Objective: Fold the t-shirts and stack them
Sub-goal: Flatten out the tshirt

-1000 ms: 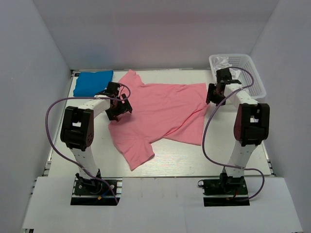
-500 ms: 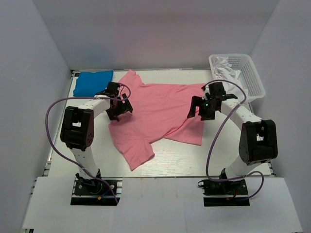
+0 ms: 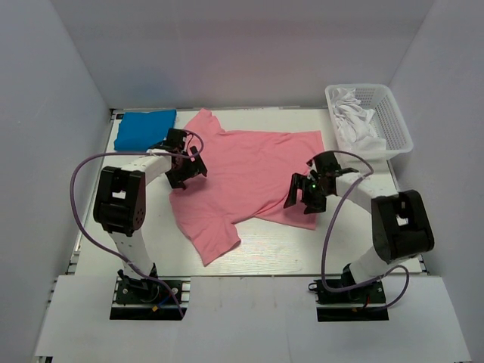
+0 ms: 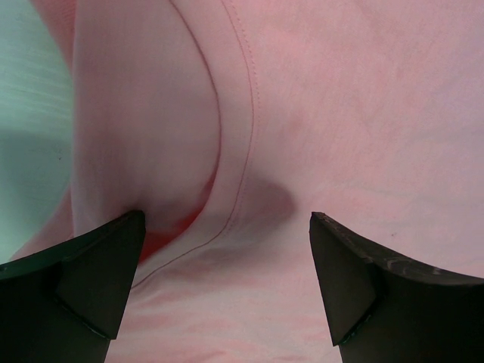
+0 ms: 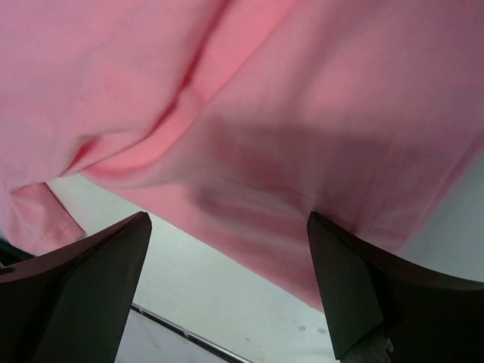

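Left gripper [image 3: 185, 168]: jaws spread wide, nothing held. It sits over the left edge of the pink shirt [image 3: 257, 170], by the neck. Its wrist camera gives me a stitched seam and a fold running between the fingers; I cannot tell whether the tips touch cloth.

Blue shirt [image 3: 144, 128]: folded rectangle at the far left corner, just beyond that gripper.

Pink shirt: spread mid-table, rumpled, one sleeve toward me.

Right gripper [image 3: 306, 195]: also wide open and empty, above the shirt's near right hem. Its wrist view shows me the hem edge against bare table [image 3: 287, 249].

Basket [image 3: 393, 125]: far right, holding white cloth [image 3: 355, 113].
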Tool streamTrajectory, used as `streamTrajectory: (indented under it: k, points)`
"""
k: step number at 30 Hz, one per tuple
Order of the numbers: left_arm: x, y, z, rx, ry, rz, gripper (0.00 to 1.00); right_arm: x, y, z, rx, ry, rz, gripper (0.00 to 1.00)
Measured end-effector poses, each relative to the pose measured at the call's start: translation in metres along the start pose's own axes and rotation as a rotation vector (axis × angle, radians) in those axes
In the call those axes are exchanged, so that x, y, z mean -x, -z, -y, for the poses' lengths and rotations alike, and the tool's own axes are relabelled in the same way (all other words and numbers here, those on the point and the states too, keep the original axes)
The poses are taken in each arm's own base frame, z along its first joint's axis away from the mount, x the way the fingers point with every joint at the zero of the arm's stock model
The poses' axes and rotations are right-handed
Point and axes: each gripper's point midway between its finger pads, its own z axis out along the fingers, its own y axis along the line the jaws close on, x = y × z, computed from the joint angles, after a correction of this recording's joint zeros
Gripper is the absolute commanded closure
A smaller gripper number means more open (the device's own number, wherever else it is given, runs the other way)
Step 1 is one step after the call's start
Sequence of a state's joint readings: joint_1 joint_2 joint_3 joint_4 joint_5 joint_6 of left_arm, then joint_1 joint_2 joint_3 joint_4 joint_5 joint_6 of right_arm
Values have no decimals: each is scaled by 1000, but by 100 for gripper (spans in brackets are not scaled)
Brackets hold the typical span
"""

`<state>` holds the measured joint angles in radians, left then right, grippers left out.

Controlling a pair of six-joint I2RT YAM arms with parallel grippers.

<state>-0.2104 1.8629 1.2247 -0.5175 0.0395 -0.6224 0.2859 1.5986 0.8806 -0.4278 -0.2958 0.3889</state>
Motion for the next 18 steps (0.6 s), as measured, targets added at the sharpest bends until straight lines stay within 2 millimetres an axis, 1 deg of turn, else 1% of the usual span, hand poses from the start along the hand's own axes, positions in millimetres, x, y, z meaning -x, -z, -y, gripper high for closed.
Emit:
streamTrajectory:
  k: [5,8,13,18]
  points:
    - [1,1,-8,36,15,12,0,-26,13,22,-57,-132,28,10]
    - [1,1,-12,54,20,13,0,-38,22,36,-100,-221,39,10]
    - [1,1,-15,69,27,13,0,-65,43,74,-271,-361,9,10]
    - [-1,2,-18,88,35,6,0,-86,62,102,-415,-461,-64,10]
